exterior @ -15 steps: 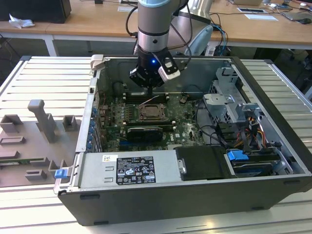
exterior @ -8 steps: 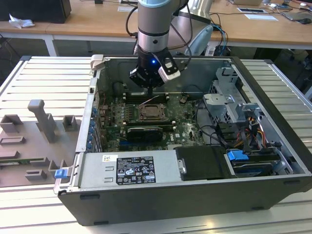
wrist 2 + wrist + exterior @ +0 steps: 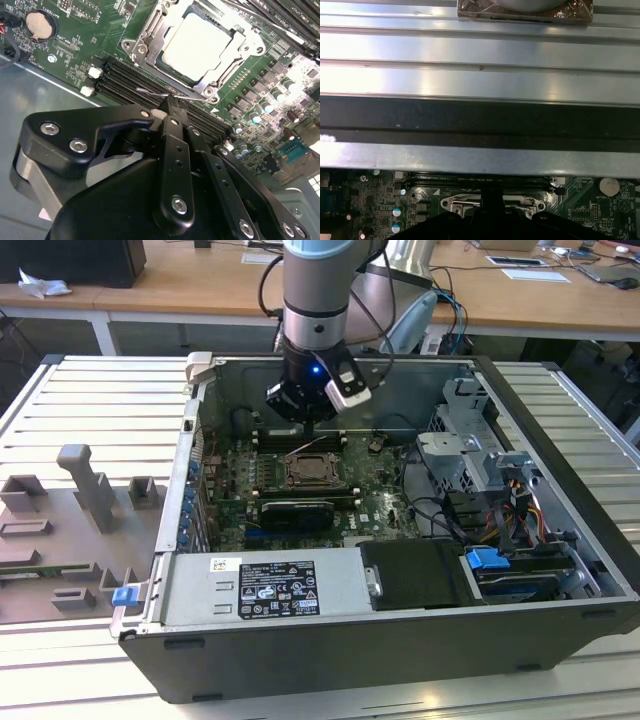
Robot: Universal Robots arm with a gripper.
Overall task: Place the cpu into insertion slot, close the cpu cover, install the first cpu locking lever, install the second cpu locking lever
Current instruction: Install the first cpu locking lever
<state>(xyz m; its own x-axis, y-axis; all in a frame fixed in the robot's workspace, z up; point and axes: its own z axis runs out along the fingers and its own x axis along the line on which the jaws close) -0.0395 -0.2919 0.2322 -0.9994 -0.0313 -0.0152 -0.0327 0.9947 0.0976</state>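
The fingers [image 3: 169, 107] are pinching together at their tips, grasping nothing that shows, and are hovering just above a thin wire locking lever [image 3: 172, 93] at the edge of the insertion slot [image 3: 197, 45]. The cpu [image 3: 196, 44] is sitting in that slot with the cpu cover [image 3: 150, 37] lying over its rim. A slipping tip could be scraping the memory slots [image 3: 122, 77] beside the lever, or letting the sprung wire snap back unlatched.
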